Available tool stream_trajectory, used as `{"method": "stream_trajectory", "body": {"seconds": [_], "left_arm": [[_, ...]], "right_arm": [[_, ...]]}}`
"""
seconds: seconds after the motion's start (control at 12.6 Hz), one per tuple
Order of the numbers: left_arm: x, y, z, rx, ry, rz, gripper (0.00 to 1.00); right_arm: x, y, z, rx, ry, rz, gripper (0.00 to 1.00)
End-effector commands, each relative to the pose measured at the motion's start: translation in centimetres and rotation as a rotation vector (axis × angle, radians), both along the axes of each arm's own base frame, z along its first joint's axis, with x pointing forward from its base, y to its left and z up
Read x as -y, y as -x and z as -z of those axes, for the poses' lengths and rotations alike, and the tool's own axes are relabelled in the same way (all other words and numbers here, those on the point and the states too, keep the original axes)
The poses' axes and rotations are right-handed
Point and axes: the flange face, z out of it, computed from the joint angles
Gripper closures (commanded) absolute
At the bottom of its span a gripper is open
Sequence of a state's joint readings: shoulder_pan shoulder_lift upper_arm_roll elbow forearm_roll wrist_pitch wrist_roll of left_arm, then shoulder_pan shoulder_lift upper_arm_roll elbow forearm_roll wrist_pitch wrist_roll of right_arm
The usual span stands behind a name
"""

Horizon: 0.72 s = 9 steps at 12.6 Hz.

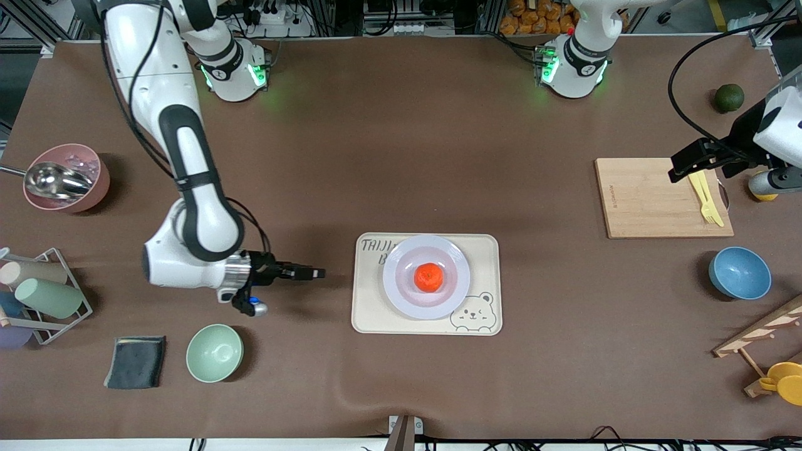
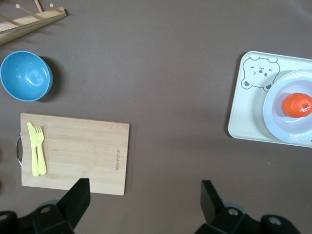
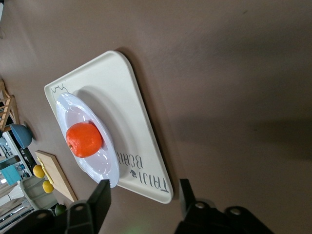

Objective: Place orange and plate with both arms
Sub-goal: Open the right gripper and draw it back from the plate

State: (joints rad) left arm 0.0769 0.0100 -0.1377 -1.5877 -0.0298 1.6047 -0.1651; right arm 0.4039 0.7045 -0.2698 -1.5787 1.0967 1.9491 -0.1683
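The orange [image 1: 429, 277] lies in the middle of the pale lavender plate [image 1: 393, 275]. The plate rests on a cream bear tray [image 1: 369, 313] at mid table. My right gripper [image 1: 316, 273] is open and empty, low over the bare table beside the tray, toward the right arm's end. Its wrist view shows the orange [image 3: 84, 139], the plate [image 3: 73, 107] and the tray [image 3: 122, 97] ahead of its gripper [image 3: 144, 197]. My left gripper [image 1: 675, 170] is open and empty, up over the wooden cutting board. Its wrist view [image 2: 144, 200] shows the orange [image 2: 297, 105] on the plate [image 2: 280, 122].
A cutting board [image 1: 651, 200] with a yellow fork [image 1: 705, 197], a blue bowl [image 1: 739, 272], a dark green fruit [image 1: 729, 98] and a wooden rack [image 1: 758, 338] are at the left arm's end. A green bowl [image 1: 214, 352], dark cloth [image 1: 136, 361], cup rack [image 1: 37, 294] and pink bowl [image 1: 66, 177] are at the right arm's end.
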Motion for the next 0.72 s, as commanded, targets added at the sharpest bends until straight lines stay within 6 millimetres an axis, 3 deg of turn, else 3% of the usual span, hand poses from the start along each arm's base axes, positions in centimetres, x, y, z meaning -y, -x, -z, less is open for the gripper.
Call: {"method": "stream_trajectory", "body": {"seconds": [0.0, 0.16, 0.32, 0.4, 0.56, 0.64], "left_arm": [[0.0, 0.4, -0.5, 0.003, 0.003, -0.011, 0.00], [-0.3, 0.4, -0.7, 0.006, -0.016, -0.010, 0.00], [-0.4, 0.7, -1.0, 0.006, -0.017, -0.012, 0.00], [-0.7, 0.8, -1.2, 0.000, -0.017, -0.013, 0.00], [-0.9, 1.4, -2.2, 0.009, -0.019, -0.018, 0.00], [-0.8, 1.9, -2.3, -0.012, -0.021, -0.019, 0.00]], "right_arm": [[2.5, -0.7, -2.6, -0.009, 0.071, -0.076, 0.24], [5.7, -1.2, -4.5, -0.002, 0.164, -0.152, 0.22], [9.0, -1.1, -8.2, 0.066, 0.276, -0.251, 0.18], [11.5, -1.2, -9.5, 0.103, 0.319, -0.290, 0.18], [14.9, -1.3, -10.3, 0.133, 0.332, -0.312, 0.18], [15.2, -0.9, -10.5, 0.114, 0.314, -0.326, 0.18]]}}
